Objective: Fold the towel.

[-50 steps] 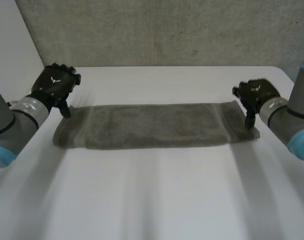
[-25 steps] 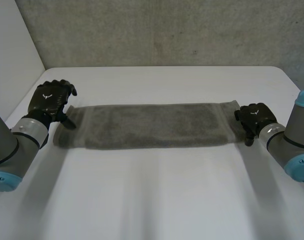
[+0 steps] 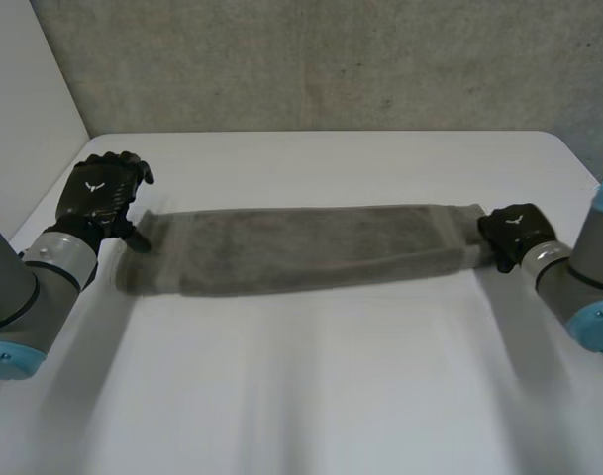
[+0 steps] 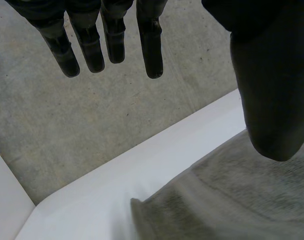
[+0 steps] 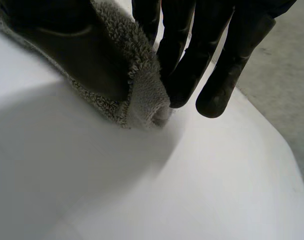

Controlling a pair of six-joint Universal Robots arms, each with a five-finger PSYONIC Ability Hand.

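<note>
Across the white table (image 3: 331, 386), a grey towel (image 3: 301, 247) is laid as a long strip; its right end is pinched by the right hand (image 3: 514, 230), while the left hand (image 3: 95, 193) is held straight-fingered at the other.

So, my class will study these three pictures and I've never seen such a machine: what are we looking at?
It is a robot with two arms, each ending in a black hand. One picture looks down from between the arms; the other two come from cameras on each wrist. A grey towel lies as a long strip on the white table. The right hand pinches the towel's right end between thumb and fingers. The left hand is open at the other end, holding nothing.
</note>
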